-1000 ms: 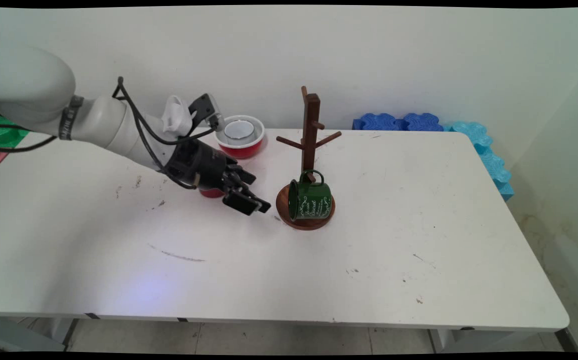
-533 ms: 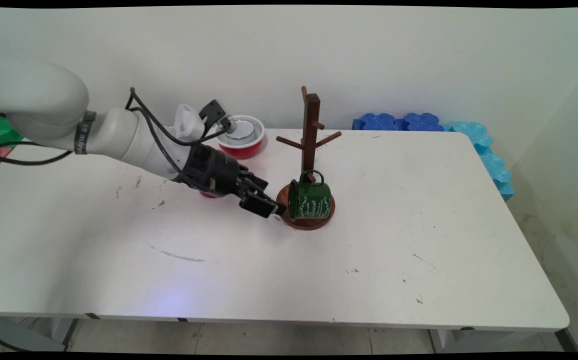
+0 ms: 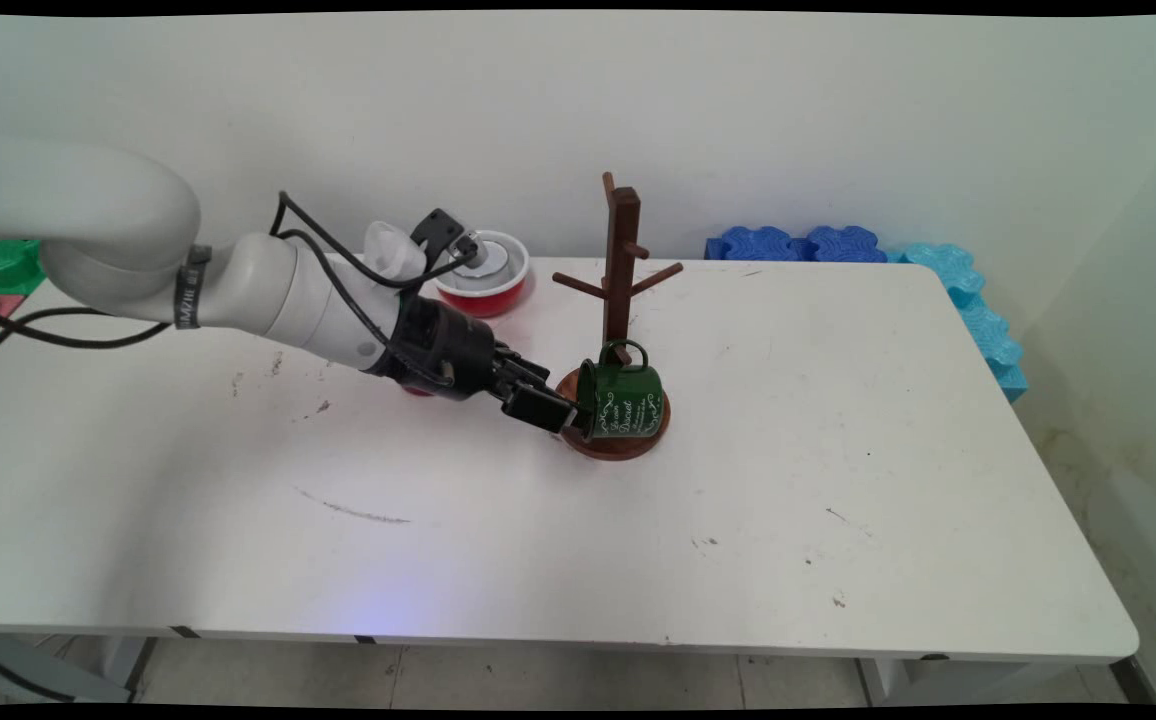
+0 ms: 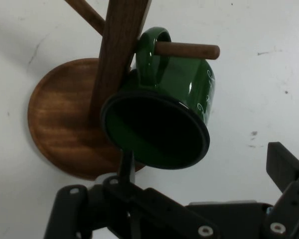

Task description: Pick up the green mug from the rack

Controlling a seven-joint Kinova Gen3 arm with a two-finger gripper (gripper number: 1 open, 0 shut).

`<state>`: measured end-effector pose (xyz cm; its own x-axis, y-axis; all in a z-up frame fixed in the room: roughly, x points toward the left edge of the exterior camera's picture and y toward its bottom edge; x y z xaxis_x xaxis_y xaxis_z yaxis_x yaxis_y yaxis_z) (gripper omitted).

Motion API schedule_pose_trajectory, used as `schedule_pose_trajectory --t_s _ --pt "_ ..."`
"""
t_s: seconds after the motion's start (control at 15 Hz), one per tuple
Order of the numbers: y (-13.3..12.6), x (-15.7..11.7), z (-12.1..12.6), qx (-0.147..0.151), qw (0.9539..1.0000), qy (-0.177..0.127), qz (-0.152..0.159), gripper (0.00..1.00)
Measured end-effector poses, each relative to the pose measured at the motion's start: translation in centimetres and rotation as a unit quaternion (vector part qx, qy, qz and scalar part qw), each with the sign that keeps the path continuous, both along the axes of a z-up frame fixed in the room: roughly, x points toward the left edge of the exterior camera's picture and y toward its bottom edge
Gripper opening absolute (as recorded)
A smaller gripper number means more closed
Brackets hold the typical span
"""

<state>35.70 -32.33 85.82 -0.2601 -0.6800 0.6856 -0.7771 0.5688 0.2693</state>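
Tool (image 3: 560, 415) low over counter (image 3: 838, 450), at mouth of green mug (image 3: 622, 401) — fingers spread wide, nothing gripped; one finger (image 4: 125, 167) at mug rim. Mug hangs by handle on peg of wooden mug tree (image 3: 621, 270), over its round base. Red bowl (image 3: 494, 290) behind arm.

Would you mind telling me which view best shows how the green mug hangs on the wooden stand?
The hand view: the green mug fills it, its handle looped over a peg of the wooden stand, its mouth facing the camera. The main view shows the mug small, side-on, low above the stand's round base.
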Motion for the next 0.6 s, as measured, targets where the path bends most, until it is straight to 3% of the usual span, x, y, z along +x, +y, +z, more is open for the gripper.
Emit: schedule_pose_trajectory --t_s 0.6 --pt "-0.7 -0.4 -1.4 0.025 0.999 0.037 0.007 1.0"
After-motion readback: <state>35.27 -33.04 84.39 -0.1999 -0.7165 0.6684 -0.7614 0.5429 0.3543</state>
